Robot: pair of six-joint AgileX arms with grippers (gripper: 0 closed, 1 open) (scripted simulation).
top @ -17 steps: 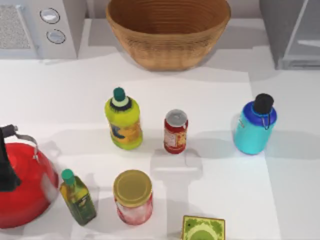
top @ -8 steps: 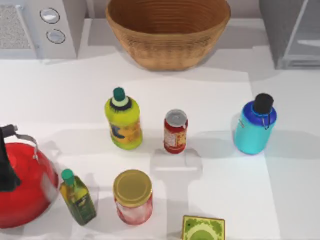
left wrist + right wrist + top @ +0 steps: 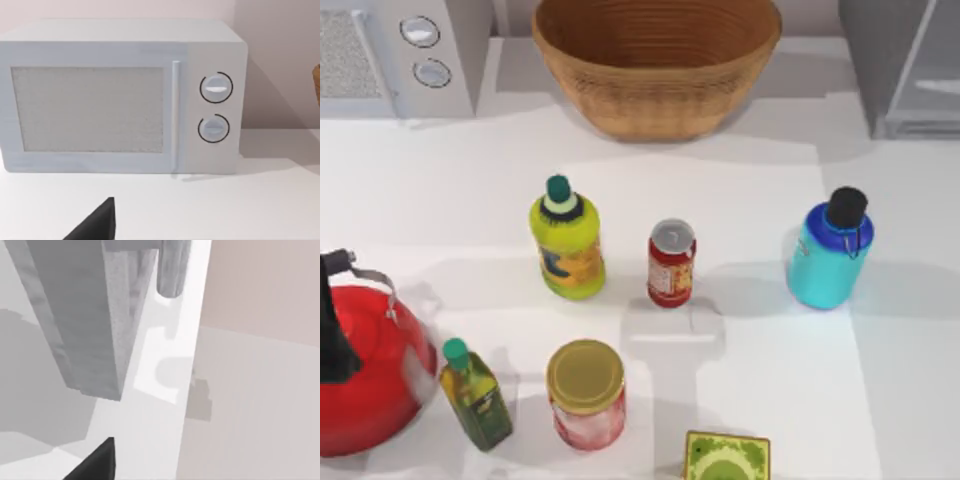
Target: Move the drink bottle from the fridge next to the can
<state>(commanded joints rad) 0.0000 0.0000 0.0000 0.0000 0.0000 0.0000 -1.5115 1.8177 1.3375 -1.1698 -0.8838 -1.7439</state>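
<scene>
Looking down on the table, you see the drink bottle standing upright to the right of the can, well apart from it, and in front of the fridge at the far right corner. Left of the can stands a yellow-green bottle; in front of the can sits a yellow-lidded jar, with a small oil bottle and a red kettle farther left. Behind the can sits a wicker basket. The left wrist view faces the microwave. You cannot tell how either gripper's fingers stand.
</scene>
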